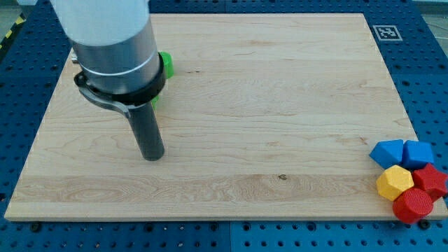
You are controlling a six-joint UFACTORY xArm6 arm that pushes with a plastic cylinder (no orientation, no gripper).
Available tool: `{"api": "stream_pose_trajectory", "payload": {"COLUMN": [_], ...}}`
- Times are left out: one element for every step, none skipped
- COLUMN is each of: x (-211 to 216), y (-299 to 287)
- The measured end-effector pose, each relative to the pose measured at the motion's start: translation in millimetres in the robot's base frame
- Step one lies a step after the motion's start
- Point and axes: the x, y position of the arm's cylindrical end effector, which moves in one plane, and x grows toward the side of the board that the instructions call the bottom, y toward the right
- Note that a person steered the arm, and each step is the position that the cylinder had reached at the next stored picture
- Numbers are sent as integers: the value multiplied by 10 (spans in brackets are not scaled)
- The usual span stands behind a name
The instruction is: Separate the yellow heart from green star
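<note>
Yellow heart is not visible to us; only two green pieces, one probably the green star, peep out from behind our arm at the wooden board's upper left, and the heart may be hidden there too. We judge such blocks light, rigid and slick on wood, so a push against a flat side should slide them. Our tip, a bare rod that grips nothing, rests on the board just below those green pieces. No containers appear; two blue, one yellow and two red blocks huddle at the board's lower right corner.
</note>
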Motion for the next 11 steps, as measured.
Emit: {"api": "stream_pose_trajectory", "payload": {"x": [-131, -197, -213, -276, -477, -688, -718, -718, -718, -718, -674], "y": [-132, -268, -385, -604, -732, -722, -589, -410, -369, -316, -168]}}
